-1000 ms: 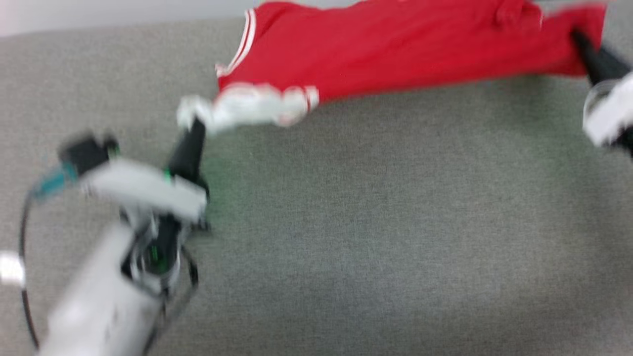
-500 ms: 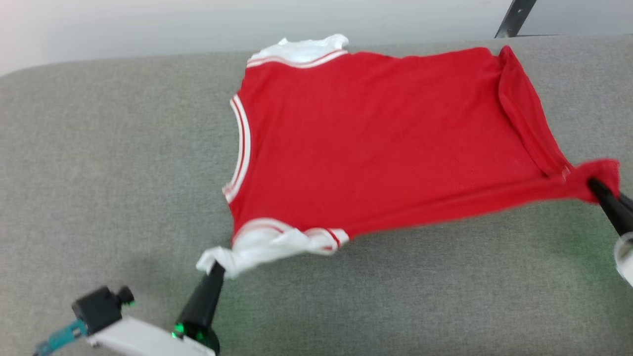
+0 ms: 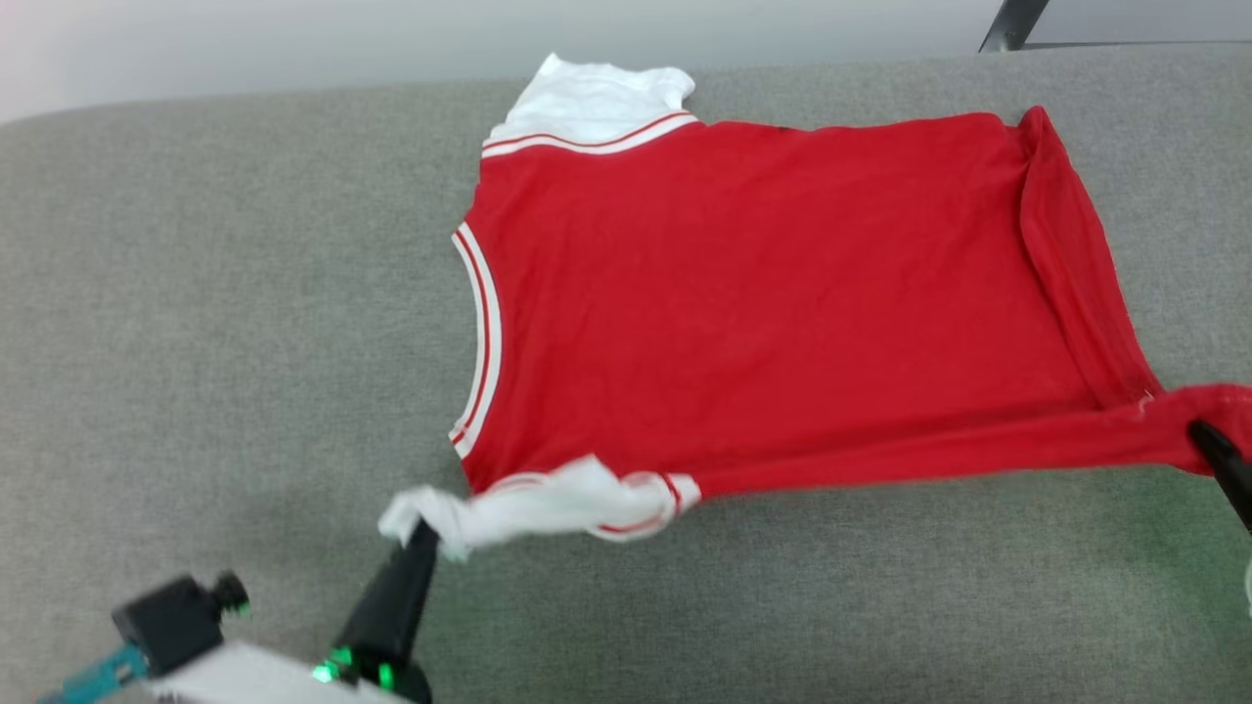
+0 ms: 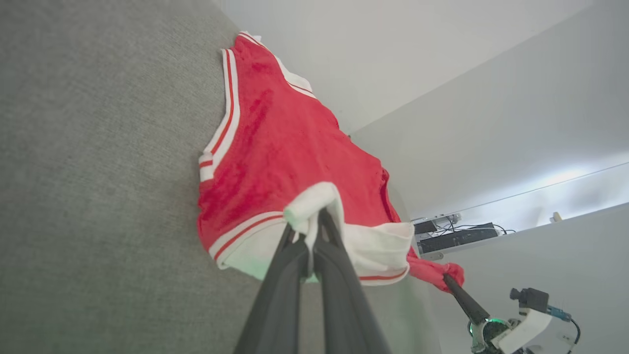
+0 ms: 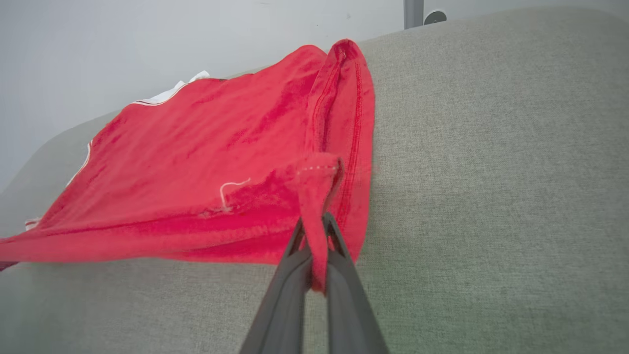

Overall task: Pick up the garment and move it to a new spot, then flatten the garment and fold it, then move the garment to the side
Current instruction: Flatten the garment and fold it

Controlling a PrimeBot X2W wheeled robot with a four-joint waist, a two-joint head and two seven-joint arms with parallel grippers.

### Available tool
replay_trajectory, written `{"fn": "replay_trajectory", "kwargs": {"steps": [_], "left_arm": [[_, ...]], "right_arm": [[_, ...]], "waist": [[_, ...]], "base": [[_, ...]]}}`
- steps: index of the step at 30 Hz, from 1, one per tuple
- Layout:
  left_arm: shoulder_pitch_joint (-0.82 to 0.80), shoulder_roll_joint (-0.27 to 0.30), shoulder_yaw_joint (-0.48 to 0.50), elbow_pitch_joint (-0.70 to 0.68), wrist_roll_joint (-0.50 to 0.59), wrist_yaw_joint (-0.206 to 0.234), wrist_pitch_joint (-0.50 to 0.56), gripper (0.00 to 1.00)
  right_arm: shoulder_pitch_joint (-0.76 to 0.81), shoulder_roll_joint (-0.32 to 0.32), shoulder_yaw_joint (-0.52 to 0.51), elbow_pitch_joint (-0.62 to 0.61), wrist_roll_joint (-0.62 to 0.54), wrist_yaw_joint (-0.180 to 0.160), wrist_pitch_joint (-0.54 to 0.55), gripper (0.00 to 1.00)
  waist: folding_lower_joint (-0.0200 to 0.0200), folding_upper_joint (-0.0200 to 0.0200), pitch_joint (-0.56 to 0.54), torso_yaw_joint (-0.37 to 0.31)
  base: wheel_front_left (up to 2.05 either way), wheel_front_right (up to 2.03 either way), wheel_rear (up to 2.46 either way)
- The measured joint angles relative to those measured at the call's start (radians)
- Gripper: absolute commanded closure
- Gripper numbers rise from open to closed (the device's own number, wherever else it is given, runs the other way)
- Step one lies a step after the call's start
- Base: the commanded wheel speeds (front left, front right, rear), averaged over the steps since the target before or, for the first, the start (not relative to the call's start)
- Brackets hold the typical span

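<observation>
One garment (image 3: pixel 782 293) between left gripper (image 3: pixel 423 534), right gripper (image 3: pixel 1199 432)

We see our left gripper (image 3: pixel 421 538) as two long, tapering matte-black fingers (image 3: pixel 386 606), with green lights glowing at their base. Its white plastic wrist housing (image 3: pixel 245 680) carries a small black box camera (image 3: pixel 176 618) with a round knob, and a teal plug (image 3: pixel 93 675). Our right gripper (image 3: pixel 1213 450) has the same dark fingers and a green-lit ring (image 4: pixel 491 327).

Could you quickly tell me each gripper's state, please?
Left gripper: shut on the garment, at its white sleeve.
Right gripper: shut on the garment, at a red hem corner.
</observation>
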Motion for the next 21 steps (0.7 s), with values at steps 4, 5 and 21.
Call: {"fn": "replay_trajectory", "kwargs": {"steps": [4,5,21], "left_arm": [[-0.094,-0.043,0.022,0.066,-0.004,0.026,0.0,1.0],[-0.125,-0.056,0.024,0.081,-0.006,0.026,0.003,1.0],[-0.462,-0.263,0.0,0.519,0.18,-0.036,-0.021,1.0]], "right_arm": [[-0.046,0.084,-0.061,-0.006,-0.06,0.0,0.091,1.0],[-0.069,0.106,-0.072,-0.003,-0.074,0.0,0.114,1.0],[-0.266,0.29,-0.177,0.134,-0.267,0.0,0.203,1.0]], "waist": [[0.0,0.0,0.017,-0.001],[0.0,0.0,0.022,-0.001],[0.0,0.0,0.145,0.006]], "base": [[0.0,0.0,0.0],[0.0,0.0,0.0],[0.0,0.0,0.0]]}}
